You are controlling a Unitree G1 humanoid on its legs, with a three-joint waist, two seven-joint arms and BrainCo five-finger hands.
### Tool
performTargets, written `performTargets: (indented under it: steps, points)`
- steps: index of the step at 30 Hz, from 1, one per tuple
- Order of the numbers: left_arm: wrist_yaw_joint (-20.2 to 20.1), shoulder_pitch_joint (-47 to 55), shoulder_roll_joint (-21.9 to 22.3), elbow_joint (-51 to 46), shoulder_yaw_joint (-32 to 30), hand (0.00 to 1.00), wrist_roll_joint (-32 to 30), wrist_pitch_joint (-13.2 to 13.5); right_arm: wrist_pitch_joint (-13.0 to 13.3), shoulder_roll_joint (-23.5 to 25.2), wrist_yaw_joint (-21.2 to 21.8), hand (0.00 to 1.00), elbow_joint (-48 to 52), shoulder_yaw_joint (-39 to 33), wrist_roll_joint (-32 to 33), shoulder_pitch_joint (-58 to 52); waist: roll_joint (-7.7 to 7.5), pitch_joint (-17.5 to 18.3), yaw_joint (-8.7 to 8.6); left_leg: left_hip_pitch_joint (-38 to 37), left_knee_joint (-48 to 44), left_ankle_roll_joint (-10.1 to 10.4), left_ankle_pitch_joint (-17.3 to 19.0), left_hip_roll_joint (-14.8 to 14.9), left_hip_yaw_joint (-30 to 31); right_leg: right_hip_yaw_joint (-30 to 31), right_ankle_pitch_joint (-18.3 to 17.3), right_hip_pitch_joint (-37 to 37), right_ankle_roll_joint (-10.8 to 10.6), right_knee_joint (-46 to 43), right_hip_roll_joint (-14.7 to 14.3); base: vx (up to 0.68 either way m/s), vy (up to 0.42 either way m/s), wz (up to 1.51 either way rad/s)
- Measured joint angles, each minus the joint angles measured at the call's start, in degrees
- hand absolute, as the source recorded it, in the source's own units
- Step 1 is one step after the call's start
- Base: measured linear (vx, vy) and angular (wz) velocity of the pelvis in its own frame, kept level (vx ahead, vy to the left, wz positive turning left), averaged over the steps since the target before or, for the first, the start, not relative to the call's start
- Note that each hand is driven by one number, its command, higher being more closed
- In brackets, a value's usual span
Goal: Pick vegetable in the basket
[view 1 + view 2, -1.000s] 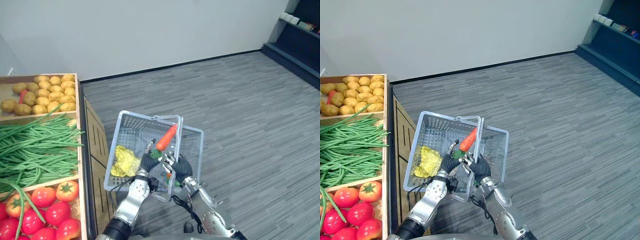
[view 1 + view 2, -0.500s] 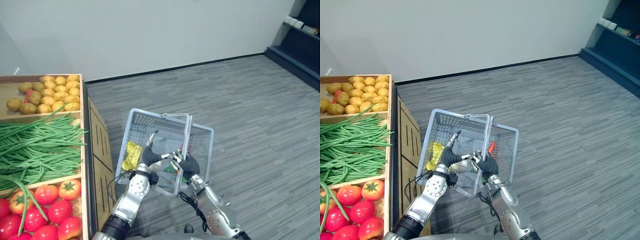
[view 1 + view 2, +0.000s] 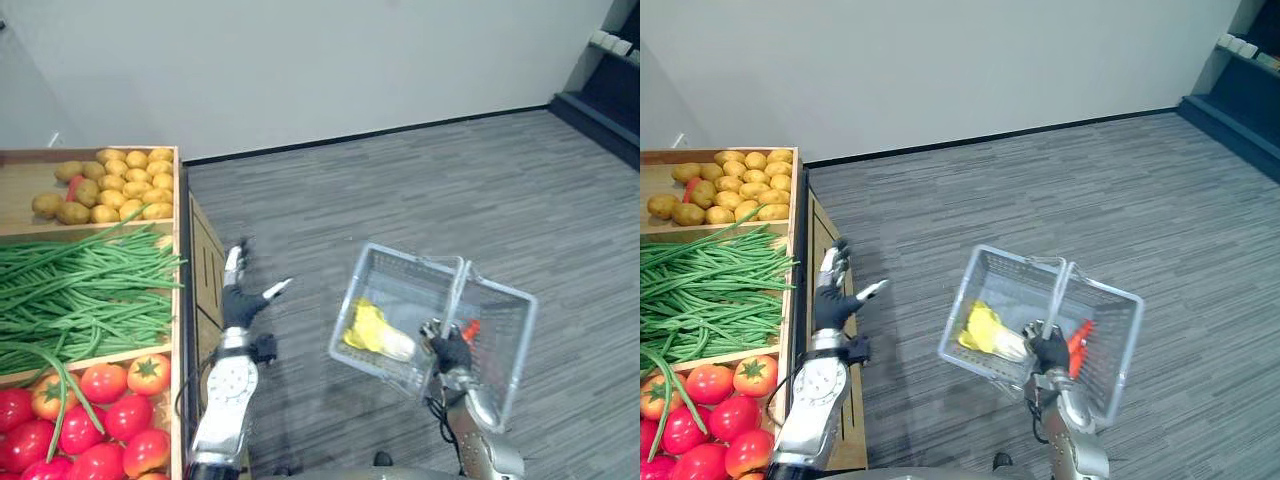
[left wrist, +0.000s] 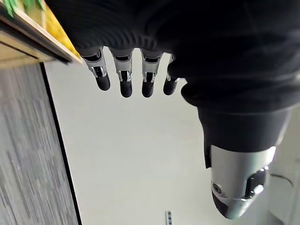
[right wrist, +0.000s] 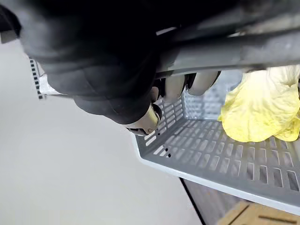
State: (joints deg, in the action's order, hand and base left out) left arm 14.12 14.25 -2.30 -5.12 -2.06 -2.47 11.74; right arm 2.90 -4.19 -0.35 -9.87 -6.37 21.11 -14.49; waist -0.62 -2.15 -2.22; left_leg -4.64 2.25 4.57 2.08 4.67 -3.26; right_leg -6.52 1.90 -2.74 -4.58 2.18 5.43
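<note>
Right hand (image 3: 452,350): I am curling my fingers round the handle (image 3: 456,290), holding the basket (image 3: 395,272) above the floor.
Basket: a carrot (image 3: 470,328) and a yellow leafy vegetable (image 3: 368,328) are lying inside.
Left hand (image 3: 240,300): I am spreading it empty beside the green beans (image 3: 90,285).

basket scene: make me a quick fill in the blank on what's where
The right hand holds the basket by its ____.
The left hand is ____ and holds nothing.
The basket holds a carrot and a ____ leafy vegetable.
The green beans lie between the potatoes and the ____.
Missing: handle; open; yellow; tomatoes
</note>
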Motion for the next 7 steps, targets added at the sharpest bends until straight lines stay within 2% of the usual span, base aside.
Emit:
performTargets:
  steps: [7]
  points:
    - [-4.38,5.09,0.07,6.36,-5.01,0.0,5.4,-0.14,-0.01,-0.09,-0.01,1.0,-0.5,-3.25,-3.99,-3.84,0.04,0.01,-0.02,-1.1,1.75,-0.13,-0.37,-0.22,0.2,-1.2,-0.73,-1.36,-0.29,0.0,0.52,-0.03,0.005,0.07]
